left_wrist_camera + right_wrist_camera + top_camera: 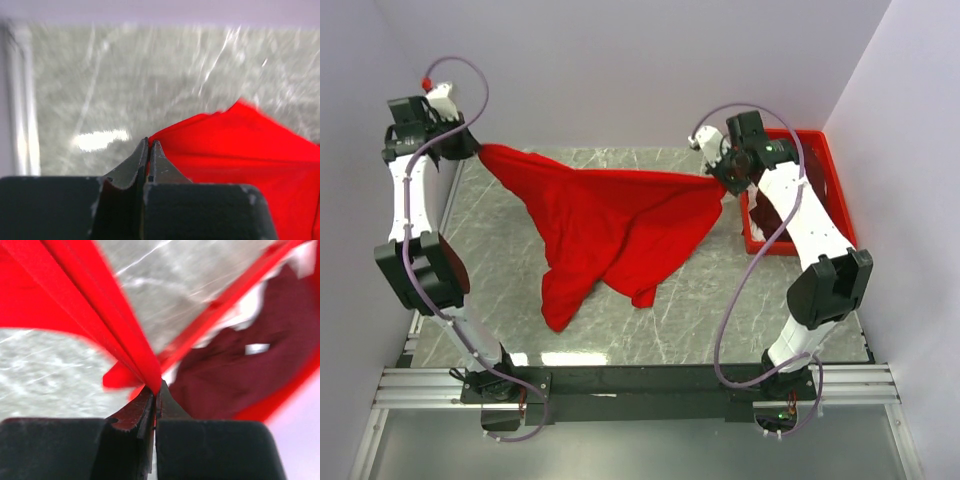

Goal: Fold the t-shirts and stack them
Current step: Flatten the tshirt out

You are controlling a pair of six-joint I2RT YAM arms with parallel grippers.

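Top external view: the red shirt (610, 220) is seen strung between the 2 grippers above the table (500, 250), whose surface is a glossy grey slab with pale marble veining. The cloth is plain, matte and soft. Its upper edge is pulled into a nearly straight line from the left gripper (470, 145) at far left to the right gripper (720, 182) at far right. Below that line the fabric sags in a broad triangle with long diagonal creases and ends in 2 limp lobes that appear to rest on the table nearer the arm bases.

In the left wrist view, the left gripper (149, 145) is pressed together with no gap between its dark, scuffed fingers. A thin edge of the red shirt (240, 155) is pinched at the tips and spreads away to the right in smooth folds.

In the right wrist view, the right gripper (156, 387) is likewise clamped tight on a bunched edge of the red shirt (75, 295), from which taut pleats fan up and to the left.

A rigid red plastic tray (832, 175), rectangular with upright walls, stands at the table's far right, partly hidden by the right arm. Inside it the maroon shirt (235, 365) lies crumpled, with white fabric (250, 310) at its edge, both blurred.
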